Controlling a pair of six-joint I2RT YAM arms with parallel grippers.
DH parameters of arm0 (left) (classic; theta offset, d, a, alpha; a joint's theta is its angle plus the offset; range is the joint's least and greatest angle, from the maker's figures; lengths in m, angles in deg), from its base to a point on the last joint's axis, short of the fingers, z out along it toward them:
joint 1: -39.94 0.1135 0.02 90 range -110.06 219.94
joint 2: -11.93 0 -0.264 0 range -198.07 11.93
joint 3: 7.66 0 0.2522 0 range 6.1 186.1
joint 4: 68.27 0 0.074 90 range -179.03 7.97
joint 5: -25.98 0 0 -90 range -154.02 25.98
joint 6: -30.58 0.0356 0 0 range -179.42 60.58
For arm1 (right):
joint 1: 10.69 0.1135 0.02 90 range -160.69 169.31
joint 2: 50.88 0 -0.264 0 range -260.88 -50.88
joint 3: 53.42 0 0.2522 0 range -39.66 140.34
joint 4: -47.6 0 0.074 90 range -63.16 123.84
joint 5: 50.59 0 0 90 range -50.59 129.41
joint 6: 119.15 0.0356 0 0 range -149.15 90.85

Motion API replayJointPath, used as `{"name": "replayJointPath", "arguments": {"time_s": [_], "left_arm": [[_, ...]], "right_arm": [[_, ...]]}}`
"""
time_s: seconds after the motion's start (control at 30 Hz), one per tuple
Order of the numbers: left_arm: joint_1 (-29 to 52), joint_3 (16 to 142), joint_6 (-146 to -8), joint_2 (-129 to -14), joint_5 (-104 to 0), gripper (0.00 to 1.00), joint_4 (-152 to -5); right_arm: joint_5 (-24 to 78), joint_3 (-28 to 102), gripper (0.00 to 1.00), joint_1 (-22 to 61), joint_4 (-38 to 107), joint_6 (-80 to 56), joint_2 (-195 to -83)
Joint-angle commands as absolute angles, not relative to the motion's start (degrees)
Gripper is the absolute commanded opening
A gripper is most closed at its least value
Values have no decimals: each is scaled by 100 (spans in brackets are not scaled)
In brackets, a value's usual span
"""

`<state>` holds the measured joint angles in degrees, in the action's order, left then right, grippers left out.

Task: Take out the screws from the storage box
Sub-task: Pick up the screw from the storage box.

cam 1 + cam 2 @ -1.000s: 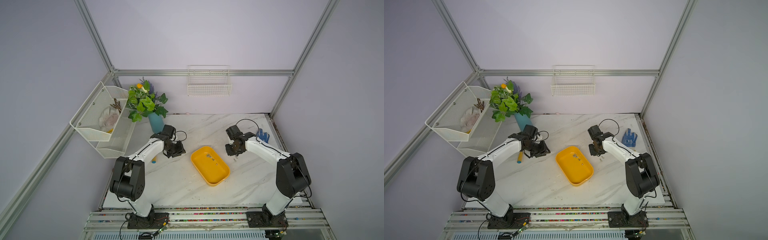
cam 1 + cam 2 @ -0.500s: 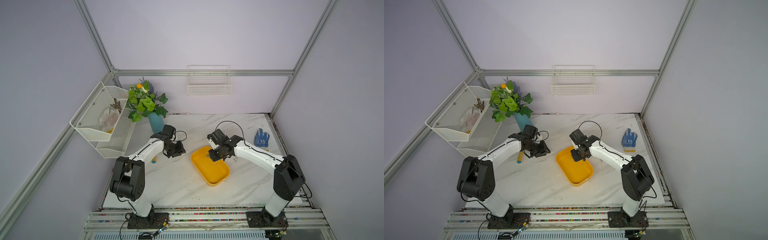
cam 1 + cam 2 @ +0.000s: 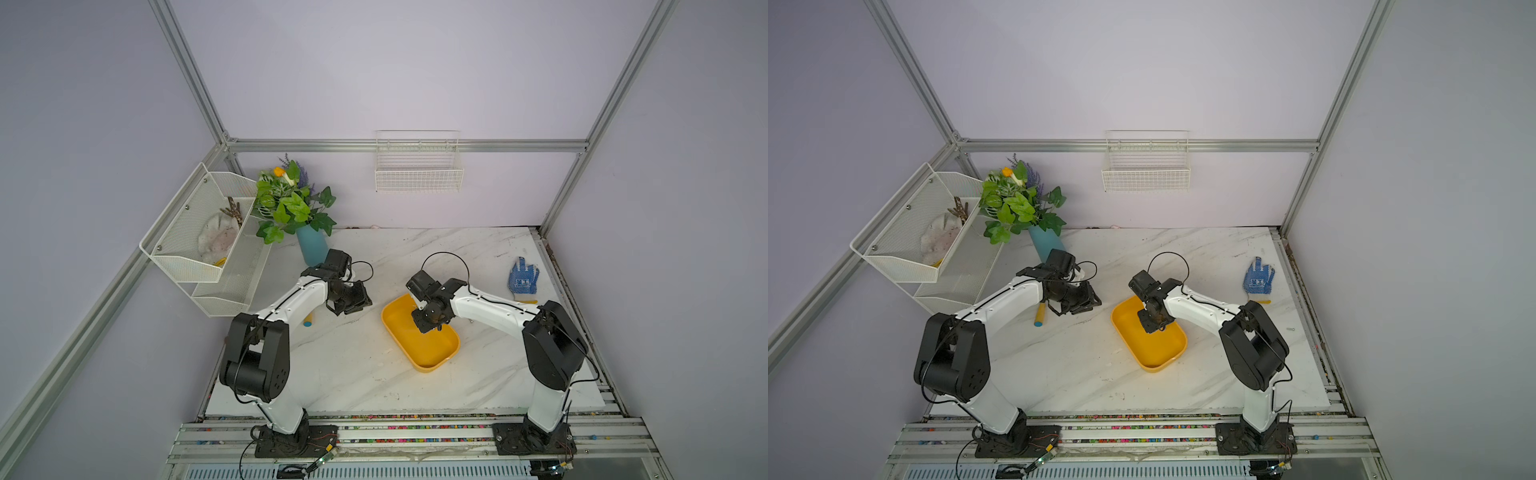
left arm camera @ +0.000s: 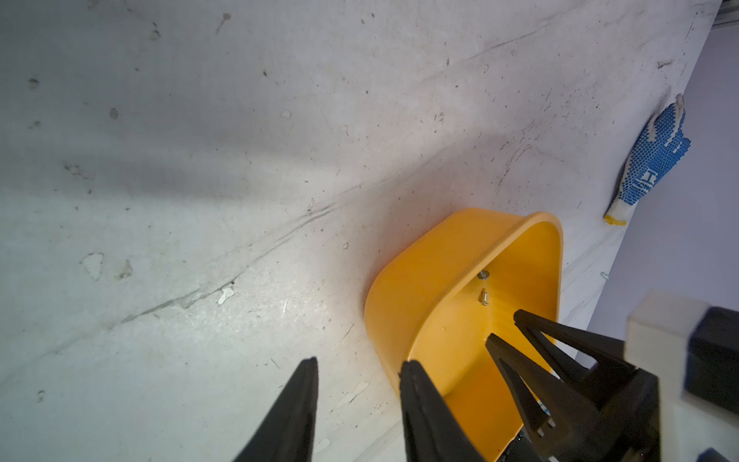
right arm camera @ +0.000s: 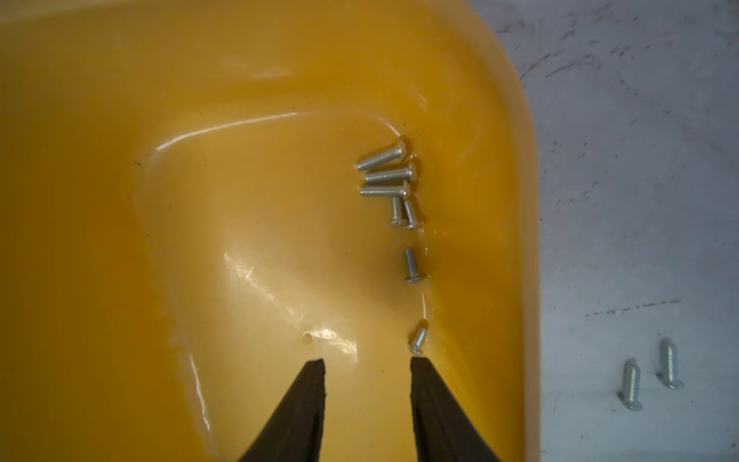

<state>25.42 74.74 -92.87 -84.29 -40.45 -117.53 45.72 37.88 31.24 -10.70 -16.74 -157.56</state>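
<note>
In both top views the storage box (image 3: 430, 351) (image 3: 1156, 351) sits approx mid surface (image 3: 353, 374), skewed, btw the two arms. R arm (image 3: 490, 309) reaches over the box's far end w/ its wrist pointing down into it; the R jaws are hidden under the wrist from up here. L arm (image 3: 297, 301) bends over bare surface just left of the box, apart from it. A blue dotted glove (image 3: 523, 279) lies flat near the right edge, well apart from the box. In a top view a lone screw (image 3: 1290, 329) lies on the surface beyond the R arm. Left wrist view: L jaws stand open, fingers (image 4: 296, 408) apart w/ only bare surface btw them, gripping nothing. One finger overlaps the box's outer wall in the picture; contact can't be told. Two screws (image 4: 483, 297) show on the box floor, and the R jaws' black fingers (image 4: 512, 372) dip inside the box near them. Right wrist view: R jaws open, nothing btw the fingers (image 5: 432, 408), low over the box floor. Seven screws lie inside along one wall: three side by side (image 5: 390, 174), a pair, one alone, and one just beside a fingertip. Two more lie out on the surface just outside the box wall.
</note>
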Motion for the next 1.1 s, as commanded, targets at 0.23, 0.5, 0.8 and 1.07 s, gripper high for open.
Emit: {"name": "replayJointPath", "arguments": {"time_s": [0.23,0.5,0.8,1.07], "left_arm": [[2569,7650,-9261,-8360,-3976,40,-11736],[2571,7650,-9236,-8360,-4002,40,-11770],[2570,7659,-9211,-8332,-4038,40,-11815],[2571,7727,-9185,-8362,-4038,40,-11858]], "right_arm": [[5531,3598,44,3236,-972,-1339,-15969],[5427,3493,44,3264,-888,-1289,-16101],[5466,3308,43,3281,-716,-1197,-16146],[5374,3278,42,3281,-624,-1109,-16239]]}}
